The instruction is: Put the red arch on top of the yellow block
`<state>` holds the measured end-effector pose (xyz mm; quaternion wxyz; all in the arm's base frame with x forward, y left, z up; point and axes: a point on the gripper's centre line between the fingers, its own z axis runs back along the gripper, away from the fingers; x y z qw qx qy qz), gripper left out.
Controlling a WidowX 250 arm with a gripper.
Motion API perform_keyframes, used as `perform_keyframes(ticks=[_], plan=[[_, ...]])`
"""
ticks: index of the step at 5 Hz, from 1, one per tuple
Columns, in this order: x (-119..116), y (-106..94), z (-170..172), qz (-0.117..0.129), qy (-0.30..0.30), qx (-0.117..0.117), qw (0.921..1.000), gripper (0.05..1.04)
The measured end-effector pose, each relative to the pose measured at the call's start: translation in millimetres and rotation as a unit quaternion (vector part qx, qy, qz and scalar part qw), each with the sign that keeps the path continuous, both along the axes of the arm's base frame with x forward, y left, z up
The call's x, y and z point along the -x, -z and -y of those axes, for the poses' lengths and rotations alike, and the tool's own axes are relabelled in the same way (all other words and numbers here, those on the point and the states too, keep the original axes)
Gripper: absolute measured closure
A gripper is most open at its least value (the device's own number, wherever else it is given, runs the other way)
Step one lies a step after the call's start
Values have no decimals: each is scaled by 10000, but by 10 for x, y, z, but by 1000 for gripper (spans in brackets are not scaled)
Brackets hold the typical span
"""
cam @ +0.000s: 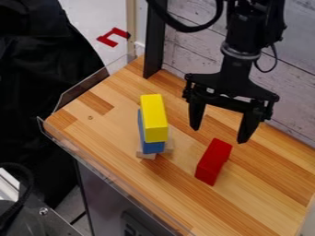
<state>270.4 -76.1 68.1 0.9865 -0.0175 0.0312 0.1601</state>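
Nearest the camera, and biggest too, the wooden tabletop (184, 203) runs out beneath the pincer (219, 135) and past it on both sides, its planks a patchwork of light and darker browns. Along its edge, to the left of the pincer in the view, goes a clear rail (111, 174). Behind the pincer stands a wall (184, 50) of pale grey boards (or a board pattern, hard to say which).

Straight above the pincer is the black arm (237, 64), hanging down over the work. The pincer itself is wide open, its two fingers well apart and pointing down, with nothing between them. Beyond it, toward the upper left, a black post (154, 41) rises at the tabletop's far edge.

Left of the pincer, the long yellow block (154, 117) rests on top of the blue block (153, 147). Just on the camera's side of the pincer's tips, the red arch (212, 162) lies on the tabletop, apart from the stack (its cut-out is hard to make out from this angle). Smallest are the pale wooden pieces (146, 155), left of the pincer at the blue block's foot.
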Motion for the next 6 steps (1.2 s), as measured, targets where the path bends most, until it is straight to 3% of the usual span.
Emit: perform_keyframes(ticks=[1,2,4,5,6], plan=[[47,93,-5,-180,4,-38,9998,85],[24,201,33,-206,169,70,9996,85],[-13,250,106,-35,471,337,9983,85],[-15,391,139,69,909,532,9944,85],[-48,633,106,-89,1241,607,9904,85]])
